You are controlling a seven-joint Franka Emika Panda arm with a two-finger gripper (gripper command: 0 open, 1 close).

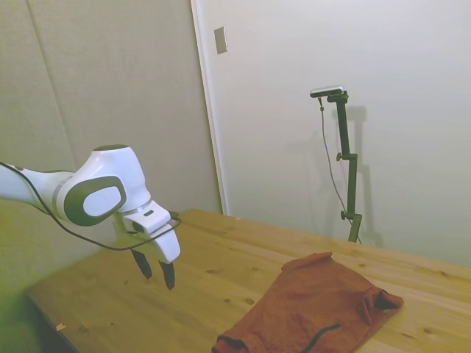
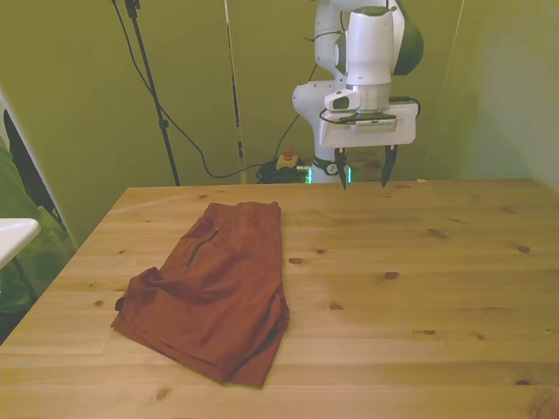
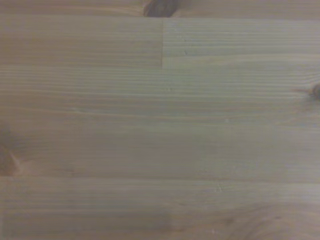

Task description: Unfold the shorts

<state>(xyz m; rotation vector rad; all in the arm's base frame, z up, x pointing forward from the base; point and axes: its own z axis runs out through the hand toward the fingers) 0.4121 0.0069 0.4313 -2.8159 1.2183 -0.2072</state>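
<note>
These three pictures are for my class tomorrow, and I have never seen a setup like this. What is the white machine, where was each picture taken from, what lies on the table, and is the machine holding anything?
The white machine is a robot arm ending in a gripper, a two-fingered claw. One picture is taken from the side of the wooden table, one from across it facing the robot, and one from a camera on the arm's wrist looking straight down. On the table lie rust-red shorts, folded over on themselves, with a dark-trimmed pocket opening showing. The gripper hangs open above bare wood, away from the shorts, and holds nothing. That is why the wrist picture shows only blurry wood grain.
</note>
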